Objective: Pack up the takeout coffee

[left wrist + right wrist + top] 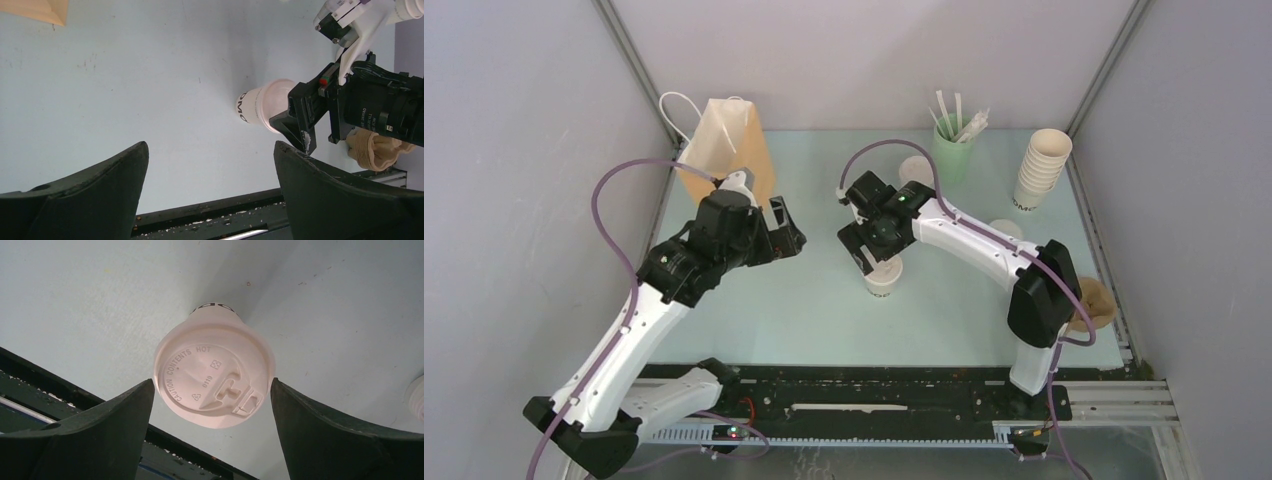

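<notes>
Takeout coffee cup (881,283), frame centre, stands between right gripper's (212,388) spread fingers, not yet pinched: it should centre, drop below lid (215,375), squeeze gently w/o crushing; left gripper (211,147) spread, empty, near bag (729,150) upper left.

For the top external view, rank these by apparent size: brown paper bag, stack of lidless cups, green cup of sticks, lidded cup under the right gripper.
1. brown paper bag
2. stack of lidless cups
3. green cup, close to the stack if its sticks count
4. lidded cup, partly hidden by the right gripper
</notes>
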Robot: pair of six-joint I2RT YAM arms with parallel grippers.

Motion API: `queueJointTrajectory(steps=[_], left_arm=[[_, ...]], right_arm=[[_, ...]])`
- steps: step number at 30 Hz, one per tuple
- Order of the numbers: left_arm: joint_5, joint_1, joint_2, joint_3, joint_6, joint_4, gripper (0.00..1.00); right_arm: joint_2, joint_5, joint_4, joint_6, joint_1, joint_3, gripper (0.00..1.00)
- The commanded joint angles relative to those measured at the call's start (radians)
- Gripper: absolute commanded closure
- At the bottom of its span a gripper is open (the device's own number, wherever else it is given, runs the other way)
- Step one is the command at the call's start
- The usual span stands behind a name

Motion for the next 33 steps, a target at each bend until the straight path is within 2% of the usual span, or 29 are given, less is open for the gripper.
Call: queueJointTrajectory(steps=[1,5,17,24,29,33], left_arm=[[0.010,0.006,0.007,0.001,-0.013,0.014,0.00],[0.013,0.006,0.013,0.005,-0.011,0.017,0.00],[0.023,0.017,0.028,0.021,0.004,0.004,0.00],[0.040,0.026,0.058,0.048,0.024,0.001,0.00],[0.051,0.035,0.077,0.069,0.041,-0.013,0.00],[0.061,0.043,0.093,0.088,0.051,-0.032,0.00]], right_arm=[[0.008,0.009,0.020,-0.024,0.002,-0.004,0.06],[0.014,0.002,0.031,-0.025,0.001,-0.009,0.07],[-0.037,0.041,0.053,0.012,-0.063,-0.018,0.21],[-0.048,0.092,0.079,0.008,-0.227,-0.013,0.21],[0.007,0.117,0.095,-0.008,-0.384,0.034,0.20],[0.065,0.093,0.092,-0.007,-0.463,0.101,0.20]])
